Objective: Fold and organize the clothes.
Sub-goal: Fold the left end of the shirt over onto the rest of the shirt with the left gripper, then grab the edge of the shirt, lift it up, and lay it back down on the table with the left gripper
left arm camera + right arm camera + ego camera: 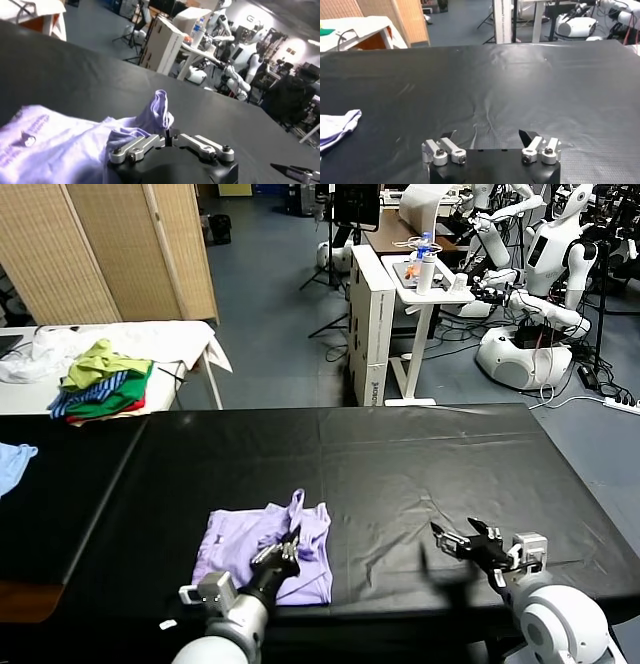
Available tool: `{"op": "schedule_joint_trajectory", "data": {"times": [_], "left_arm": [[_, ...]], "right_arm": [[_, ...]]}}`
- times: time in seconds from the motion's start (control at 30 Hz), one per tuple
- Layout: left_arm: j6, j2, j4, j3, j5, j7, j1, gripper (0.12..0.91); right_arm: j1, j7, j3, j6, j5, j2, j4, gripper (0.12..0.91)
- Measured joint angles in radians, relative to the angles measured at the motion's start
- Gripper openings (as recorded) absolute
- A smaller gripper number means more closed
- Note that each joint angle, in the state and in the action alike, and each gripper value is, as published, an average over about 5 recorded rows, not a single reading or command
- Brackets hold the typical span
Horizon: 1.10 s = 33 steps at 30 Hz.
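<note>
Currently we see the lavender T-shirt (265,552), soft crumpled cotton, lying bunched at lower centre-left of the head view on the bench (400,464) with its wrinkled matte black cover. Faint purple print shows on one part; we can't read it. Left end effector (288,546) is pinching a raised fold of the shirt. Right end effector (470,542), lower right, is spread wide above bare cover.

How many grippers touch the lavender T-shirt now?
1. The left gripper is shut on the T-shirt; the right gripper is open above bare table.
</note>
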<state>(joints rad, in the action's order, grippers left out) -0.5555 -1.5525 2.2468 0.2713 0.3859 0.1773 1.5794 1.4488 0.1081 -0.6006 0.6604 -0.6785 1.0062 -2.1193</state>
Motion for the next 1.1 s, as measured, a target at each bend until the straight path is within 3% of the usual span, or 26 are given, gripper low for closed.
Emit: {"op": "schedule_joint_trajectory", "data": {"times": [0.17,0.27,0.43,0.53,0.63,0.83,1.1], "left_arm": [[0.013,-0.017,-0.01,-0.013,-0.026,-0.018,0.009,0.226],[0.036,-0.024,-0.005,-0.023,-0.014,-0.037,0.013,0.381],[0.077,-0.021,0.016,-0.028,0.035,-0.089,0.025,0.704],[0.095,-0.009,0.032,-0.011,0.046,-0.113,0.022,0.85],[0.111,0.011,0.046,0.029,0.051,-0.116,0.005,0.9],[0.156,0.084,0.037,0.15,0.025,-0.103,-0.011,0.907],[0.171,0.161,0.01,0.281,-0.014,-0.104,-0.001,0.907]], "right_arm": [[-0.011,-0.02,0.02,-0.001,0.003,-0.01,0.004,0.907],[-0.019,-0.044,0.037,-0.007,0.005,-0.02,0.001,0.907],[-0.033,-0.089,0.082,-0.031,0.005,-0.054,-0.014,0.907],[-0.045,-0.123,0.117,-0.057,0.005,-0.081,-0.028,0.907],[-0.067,-0.16,0.173,-0.089,0.005,-0.114,-0.05,0.907],[-0.178,-0.22,0.363,-0.128,0.039,-0.182,-0.08,0.907],[-0.414,-0.234,0.681,-0.131,0.092,-0.185,-0.045,0.907]]}}
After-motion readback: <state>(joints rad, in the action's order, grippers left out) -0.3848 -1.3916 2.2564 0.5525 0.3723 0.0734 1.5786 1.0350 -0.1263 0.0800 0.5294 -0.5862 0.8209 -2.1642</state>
